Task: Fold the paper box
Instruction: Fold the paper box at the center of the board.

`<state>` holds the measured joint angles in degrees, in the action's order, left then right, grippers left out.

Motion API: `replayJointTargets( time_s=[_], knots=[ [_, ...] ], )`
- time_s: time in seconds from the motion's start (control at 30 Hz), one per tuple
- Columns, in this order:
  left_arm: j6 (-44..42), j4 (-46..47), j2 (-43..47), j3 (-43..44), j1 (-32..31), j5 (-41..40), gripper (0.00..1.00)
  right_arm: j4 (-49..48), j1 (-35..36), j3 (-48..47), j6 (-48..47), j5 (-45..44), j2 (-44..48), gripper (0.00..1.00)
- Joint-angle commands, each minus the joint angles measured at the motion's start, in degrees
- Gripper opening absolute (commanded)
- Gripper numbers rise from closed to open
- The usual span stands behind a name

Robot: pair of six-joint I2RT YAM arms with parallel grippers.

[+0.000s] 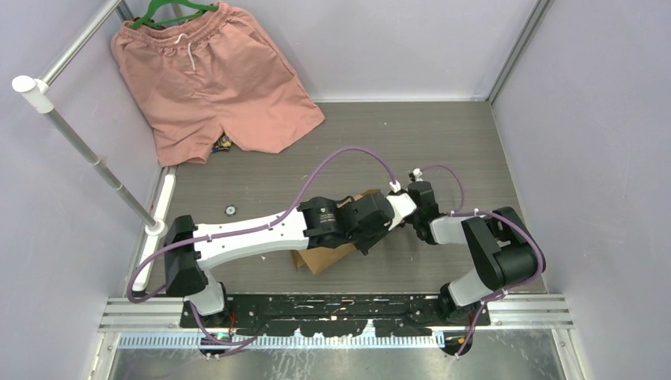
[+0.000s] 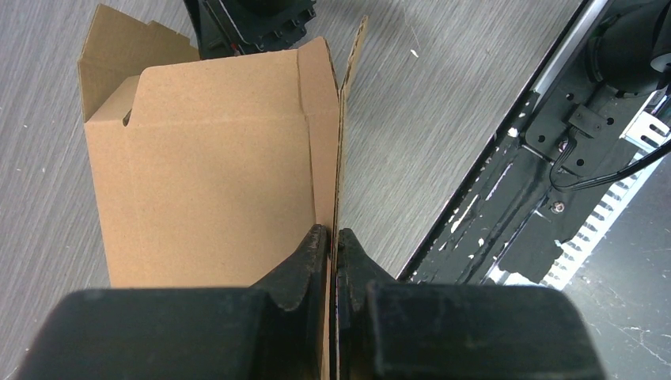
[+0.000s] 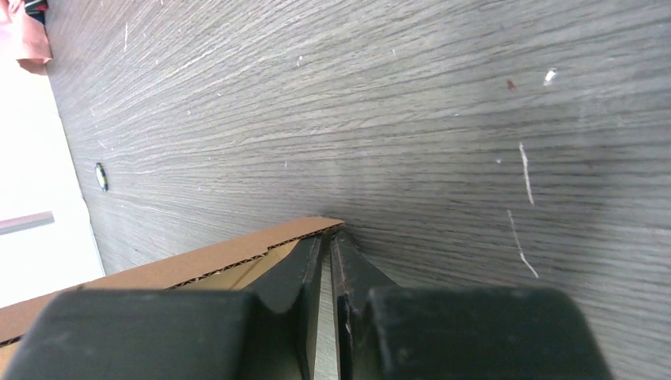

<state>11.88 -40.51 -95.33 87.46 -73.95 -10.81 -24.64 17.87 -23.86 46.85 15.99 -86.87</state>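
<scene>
The paper box (image 1: pixel 326 257) is brown corrugated cardboard, partly folded, lying mid-table under both wrists. In the left wrist view a wide panel of the paper box (image 2: pixel 206 174) with a notched flap lies to the left, and one thin wall stands on edge. My left gripper (image 2: pixel 332 231) is shut on that wall's edge. In the right wrist view a corrugated edge of the paper box (image 3: pixel 198 257) runs in from the left to the tips of my right gripper (image 3: pixel 331 234). Its jaws are pinched on that corner, with only a thin slit between them.
Salmon-pink shorts (image 1: pixel 214 79) on a green hanger lie at the back left. A white rail (image 1: pixel 87 150) runs down the left side. A small round object (image 1: pixel 230 210) sits on the grey wood-grain table (image 1: pixel 443 142). The black base plate (image 1: pixel 340 305) lines the near edge.
</scene>
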Motion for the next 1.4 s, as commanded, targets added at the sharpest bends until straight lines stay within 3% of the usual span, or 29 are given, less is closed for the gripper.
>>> replayJointTargets(
  time_s=[0.0,0.67,1.37],
  knots=[
    [1.6,1.8,2.6,-0.3,0.3,1.9,0.07,-1.8,-0.2,0.5,0.0,0.3,-1.4,0.16],
    [1.6,2.1,1.9,0.3,0.5,2.5,0.07,-7.0,-0.2,2.0,2.9,8.0,-0.5,0.16],
    [1.9,3.0,1.5,-0.3,0.5,3.1,0.07,-14.0,1.8,2.7,7.0,10.6,-1.7,0.16]
  ],
)
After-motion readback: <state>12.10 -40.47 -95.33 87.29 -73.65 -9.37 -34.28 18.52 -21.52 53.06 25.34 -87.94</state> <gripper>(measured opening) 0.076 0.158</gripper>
